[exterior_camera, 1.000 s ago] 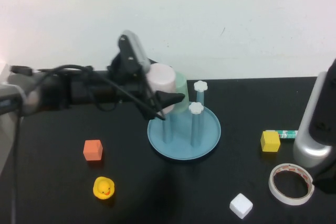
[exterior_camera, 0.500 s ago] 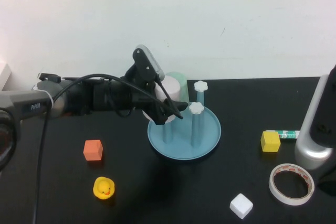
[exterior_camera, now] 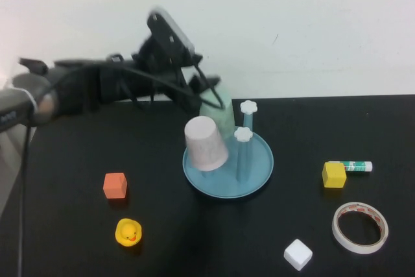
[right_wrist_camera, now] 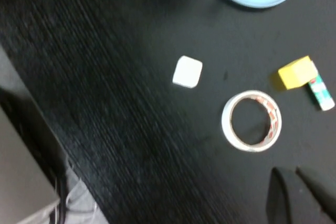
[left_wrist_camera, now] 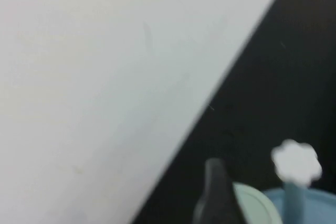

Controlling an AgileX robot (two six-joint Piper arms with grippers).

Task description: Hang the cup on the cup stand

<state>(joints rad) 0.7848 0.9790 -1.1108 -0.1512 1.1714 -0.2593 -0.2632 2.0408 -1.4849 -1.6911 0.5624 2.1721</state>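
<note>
**Desk:** What do I run under this one?

**Me, at the remote console:** The pale pink cup (exterior_camera: 205, 143) sits upside down over a post at the near-left of the cup stand (exterior_camera: 259, 173), tilted a little, its rim down inside the light-blue tray. Behind it the mint green cup (exterior_camera: 223, 112) hangs on another post, and two white flower knobs (exterior_camera: 242, 134) top the posts to its right.

**Desk:** And the arms?

**Me:** My left gripper (exterior_camera: 206, 95) hangs above and behind the stand, clear of the pink cup, holding nothing. I think the dark fingers are parted, but they blur against the green cup, so I cannot tell for certain. In the left wrist view one dark finger (left_wrist_camera: 215, 195) shows beside the green cup's rim (left_wrist_camera: 257, 203). My right gripper (right_wrist_camera: 296, 195) is off to the right over bare table, its jaws pressed together and empty.

**Desk:** Anything else on the black table (exterior_camera: 65, 238)?

**Me:** An orange cube (exterior_camera: 115, 185) and a yellow duck (exterior_camera: 128, 232) at left; a yellow cube (exterior_camera: 334, 174) touching a glue stick (exterior_camera: 353, 167), a tape roll (exterior_camera: 360, 227) and a white cube (exterior_camera: 297, 253) at right
</note>
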